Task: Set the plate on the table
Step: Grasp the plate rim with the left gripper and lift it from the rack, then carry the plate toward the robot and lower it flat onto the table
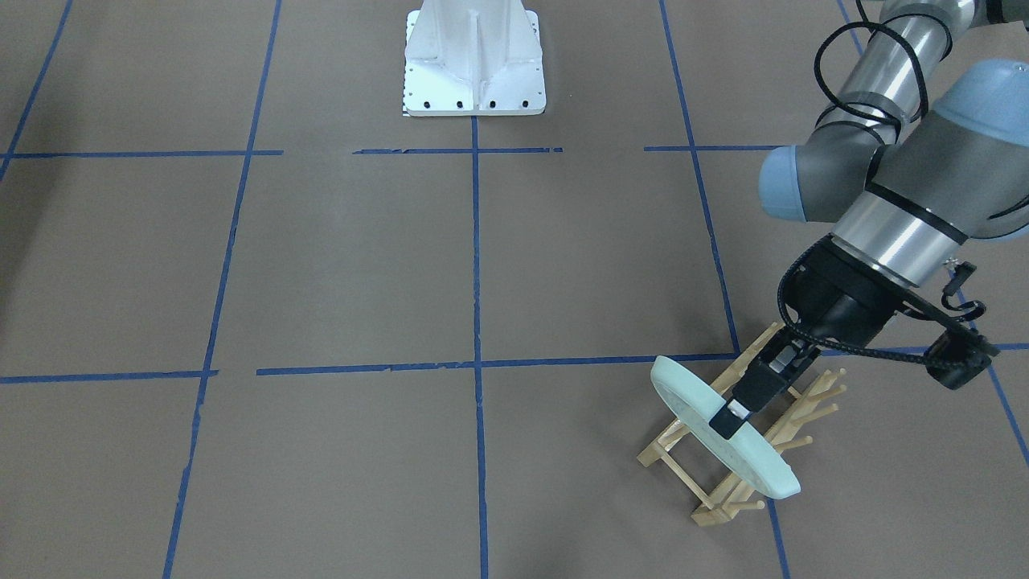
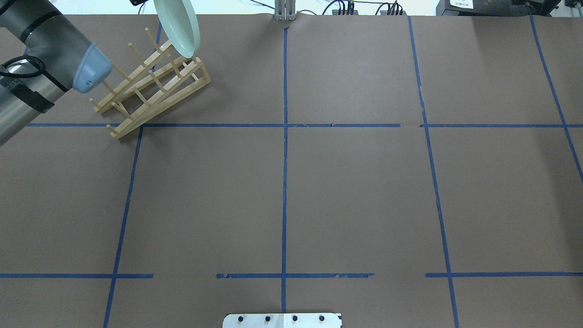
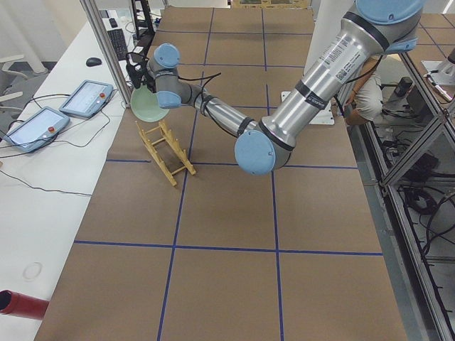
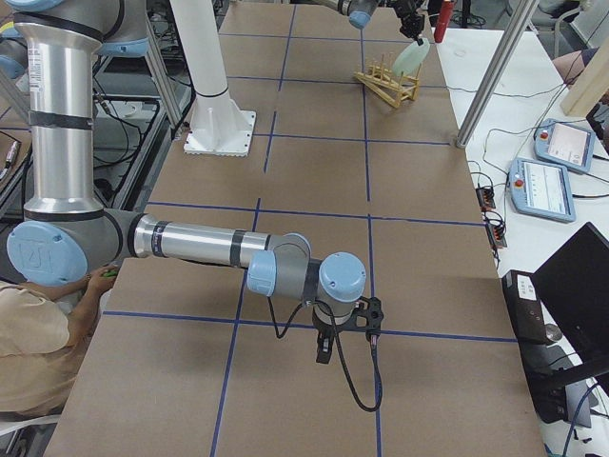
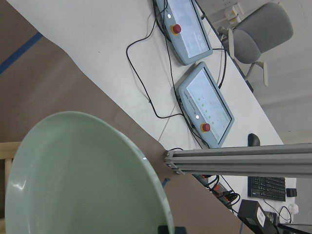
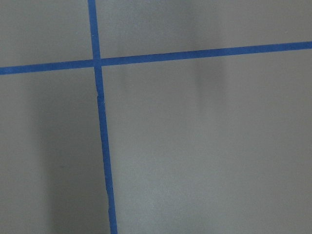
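Exterior front-facing: my left pincer (image 1: 730,420) pinched the plate (image 1: 685,396) by its rim — on edge over the rack (image 1: 667,441), at the tabletop's (image 1: 362,265) four o'clock; my right pincer (image 4: 324,348) — couldn't tell.

Robotics lab: a left arm (image 3: 320,78) and a right arm (image 4: 190,243) of industrial make rise from a white base (image 1: 474,60) bolted to a bench (image 2: 355,191) papered brown and gridded with blue tape (image 2: 284,182). On the white desk (image 5: 107,29) along its far side, teach pendants (image 5: 207,105) trail cables near an aluminium frame post (image 5: 239,158), a keyboard (image 5: 266,187) and an office chair (image 5: 256,36).
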`<state>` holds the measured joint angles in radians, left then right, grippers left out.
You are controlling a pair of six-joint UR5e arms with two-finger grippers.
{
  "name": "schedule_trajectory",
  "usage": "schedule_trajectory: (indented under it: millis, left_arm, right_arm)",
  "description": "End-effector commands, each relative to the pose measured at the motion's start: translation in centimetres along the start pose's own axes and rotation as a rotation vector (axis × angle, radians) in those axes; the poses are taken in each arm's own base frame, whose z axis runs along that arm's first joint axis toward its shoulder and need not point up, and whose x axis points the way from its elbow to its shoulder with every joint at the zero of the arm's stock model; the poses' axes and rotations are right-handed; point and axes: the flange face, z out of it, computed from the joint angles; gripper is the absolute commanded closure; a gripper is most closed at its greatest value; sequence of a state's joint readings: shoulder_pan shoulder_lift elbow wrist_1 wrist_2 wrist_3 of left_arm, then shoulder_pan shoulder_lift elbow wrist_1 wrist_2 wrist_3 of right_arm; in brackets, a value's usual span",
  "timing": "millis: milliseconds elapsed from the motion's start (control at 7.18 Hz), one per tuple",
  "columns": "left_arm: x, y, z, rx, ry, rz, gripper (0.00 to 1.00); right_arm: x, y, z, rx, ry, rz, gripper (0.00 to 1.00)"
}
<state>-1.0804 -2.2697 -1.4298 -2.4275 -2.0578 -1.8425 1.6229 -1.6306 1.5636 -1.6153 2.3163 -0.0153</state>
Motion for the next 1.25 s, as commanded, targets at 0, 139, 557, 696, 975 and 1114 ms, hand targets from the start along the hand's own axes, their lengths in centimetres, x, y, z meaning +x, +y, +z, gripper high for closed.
schedule_trajectory:
  millis: [0,139,557,696,975,1114]
  left_arm:
    - [3.9,5.3,-5.9,0.019,-0.096,-0.05,1.0]
    - [1.5,9.8,-5.1,-0.018,-0.213,-0.076,1.0]
    - [-5.0,23.8,4.0,0.004,-0.698,-0.07,1.0]
    - [-7.1,27.0,5.4,0.008,-0.799,-0.045,1.0]
    - [-10.9,32.7,15.2,0.025,-1.053,0.011,1.0]
    - [-10.0,33.3,17.7,-0.004,-1.099,0.078,1.0]
  right_arm:
    - [0.0,0.0,0.0,0.0,0.0,0.0,0.0]
    - [0.0,0.0,0.0,0.001,0.0,-0.001,0.0]
    - [0.0,0.0,0.0,0.001,0.0,-0.001,0.0]
    - [0.0,0.0,0.0,0.001,0.0,-0.001,0.0]
    - [0.0,0.0,0.0,0.0,0.0,0.0,0.0]
    - [0.0,0.0,0.0,0.001,0.0,-0.001,0.0]
